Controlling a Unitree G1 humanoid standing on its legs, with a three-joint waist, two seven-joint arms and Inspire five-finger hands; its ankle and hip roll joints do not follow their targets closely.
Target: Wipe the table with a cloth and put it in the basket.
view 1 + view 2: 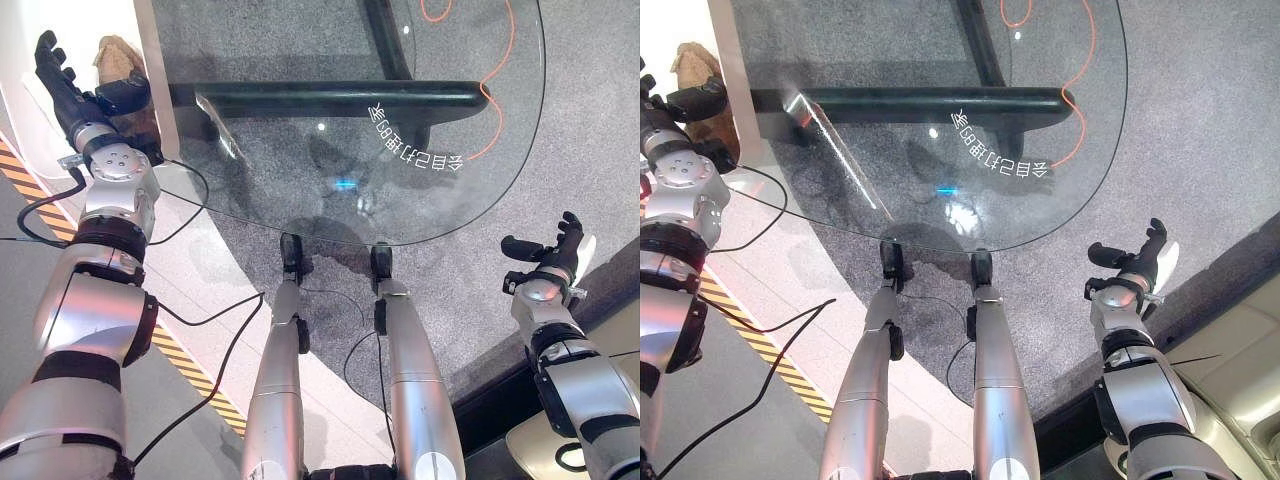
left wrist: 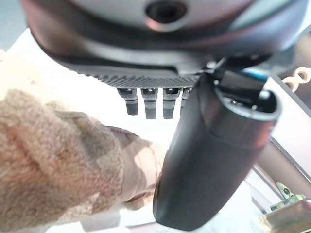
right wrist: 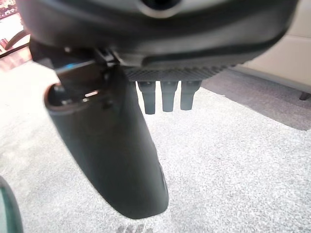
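Left hand (image 1: 62, 82) opens, fingers straight, holding nothing, beside tan cloth (image 1: 118, 58) on white surface off the glass table (image 1: 480, 150). Right hand (image 1: 553, 256) idle, relaxed. Wiping, basket steps appear undone.

The cloth (image 2: 63, 165) runs off the left wrist view's edge beside the left hand (image 1: 62, 80); contact between them cannot be told. Beyond that hand, the cloth's lower part is hidden behind the thumb. The table (image 1: 450, 190) is cut off at the far edge.
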